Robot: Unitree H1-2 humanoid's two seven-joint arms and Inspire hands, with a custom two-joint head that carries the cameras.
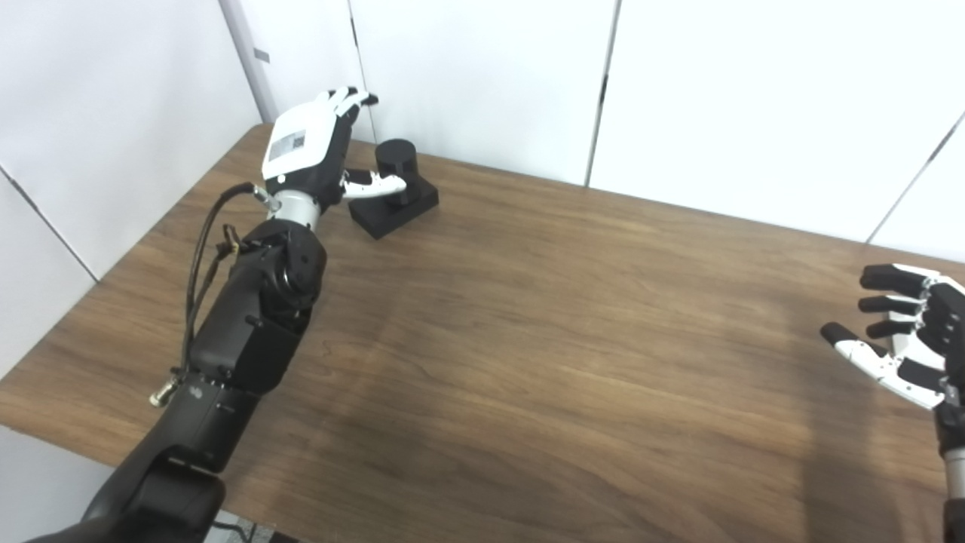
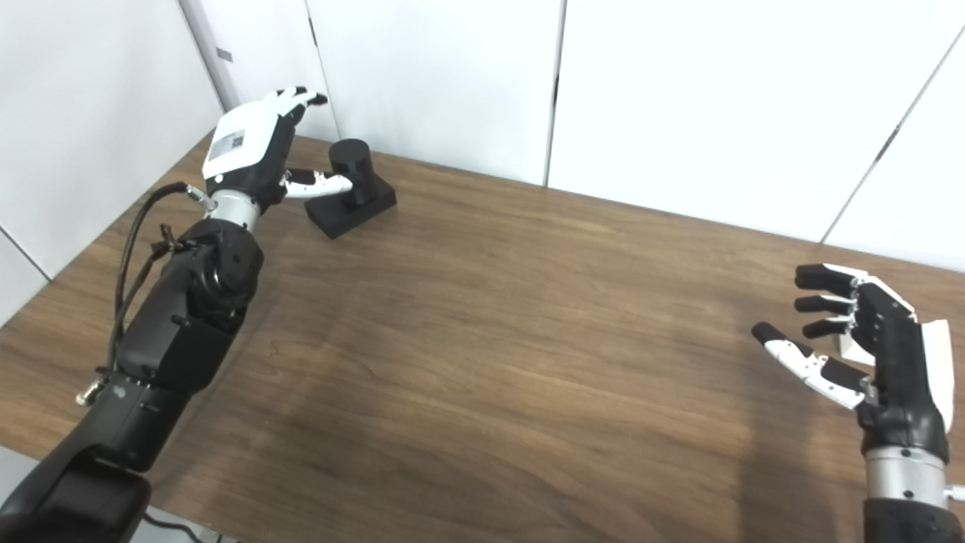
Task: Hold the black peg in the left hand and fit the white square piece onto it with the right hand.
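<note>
The black peg [image 1: 396, 167] stands on its base just beyond the left hand [image 1: 307, 151], whose thumb is in front of it, fingers spread. The right hand [image 2: 874, 339] hovers open, a white square piece [image 2: 850, 347] partly hidden behind its fingers.

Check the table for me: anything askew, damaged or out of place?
Nothing stands out. The black peg stands upright on its base, left hand open beside it; right hand is open too.
</note>
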